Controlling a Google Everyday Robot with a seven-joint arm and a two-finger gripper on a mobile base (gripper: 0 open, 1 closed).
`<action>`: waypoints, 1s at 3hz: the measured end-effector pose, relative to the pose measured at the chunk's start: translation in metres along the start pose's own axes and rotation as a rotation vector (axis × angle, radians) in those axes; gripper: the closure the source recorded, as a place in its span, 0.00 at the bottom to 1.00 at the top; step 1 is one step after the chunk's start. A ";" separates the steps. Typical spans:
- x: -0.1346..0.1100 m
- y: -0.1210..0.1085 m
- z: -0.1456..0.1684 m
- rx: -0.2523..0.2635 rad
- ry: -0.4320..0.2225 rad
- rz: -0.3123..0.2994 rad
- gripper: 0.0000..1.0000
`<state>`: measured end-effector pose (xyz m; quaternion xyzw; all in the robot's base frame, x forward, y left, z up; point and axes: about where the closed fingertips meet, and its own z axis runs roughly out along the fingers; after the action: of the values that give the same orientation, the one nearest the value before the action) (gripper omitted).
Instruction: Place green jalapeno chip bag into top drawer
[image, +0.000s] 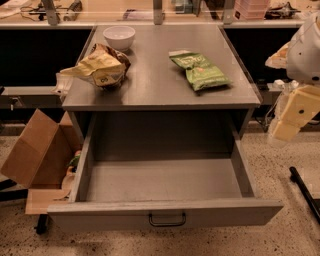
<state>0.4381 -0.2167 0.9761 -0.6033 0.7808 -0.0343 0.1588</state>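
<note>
Directly ahead of my camera stands a grey cabinet (150, 87) with a flat top, filling most of the view. Below its top, the top drawer (100, 216) is pulled fully out toward me, its deep grey interior open to the camera and its plain front panel nearest me.

To the left, on the speckled floor, a brown cardboard box (35, 150) stands upright with its flaps open, just beside the drawer's left wall.

At the far right edge I see the robot's arm (306, 47), white and rounded, reaching down from above. It hangs outside the cabinet, off its right front corner and apart from it. The gripper (294, 116) at its end is pale cream, angled down and to the left, level with the cabinet's front edge. It holds nothing, and it is fully open.

On the cabinet top, left side, sits a crumpled yellow-and-brown bag (100, 65). The green jalapeno chip bag (200, 70) lies flat on the right half of the top, well apart from the gripper. A white bowl (119, 36) stands at the back left, near the yellow-and-brown bag. A small dark handle (167, 219) hangs at the middle of the drawer front.
</note>
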 end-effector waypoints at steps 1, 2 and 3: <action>0.000 0.000 0.000 0.000 0.000 0.000 0.00; -0.014 -0.021 0.010 0.012 -0.032 0.045 0.00; -0.040 -0.061 0.034 0.027 -0.107 0.138 0.00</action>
<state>0.5136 -0.1908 0.9671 -0.5471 0.8102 -0.0017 0.2103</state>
